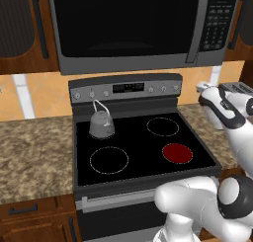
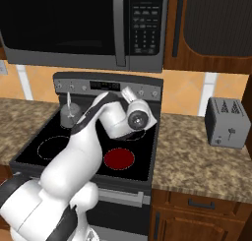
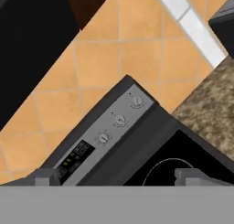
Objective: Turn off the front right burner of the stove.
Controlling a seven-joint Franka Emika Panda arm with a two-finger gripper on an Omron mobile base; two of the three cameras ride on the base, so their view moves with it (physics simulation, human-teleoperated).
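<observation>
You are looking at the stove [image 1: 143, 137], and its front right burner [image 1: 177, 153] glows solid red on the black glass, on the side closest to the toaster [image 2: 227, 122]. The other three rings are just thin white circles, so they look off. To turn the red one off you will need a knob [image 3: 137, 101] on the grey back panel [image 1: 126, 89]; three small round knobs sit in a row at the panel's right end, beside the little display [image 3: 75, 157]. You cannot tell from here which knob runs the red burner. The knobs look small, hard and smooth, so your fingers could slip; pinch one from both sides and twist it, don't push. The gripper [image 3: 116, 176] hangs in the air above the stove's right side and points at those knobs. Its two fingertips [image 3: 44, 176] stand far apart, wide open, with nothing between them. A grey kettle [image 1: 101, 123] sits on the back left ring; its lid is on, so you cannot see if anything is inside. It is well away from the knobs on the right. The microwave [image 1: 133, 26] hangs above the stove with its dark door shut
</observation>
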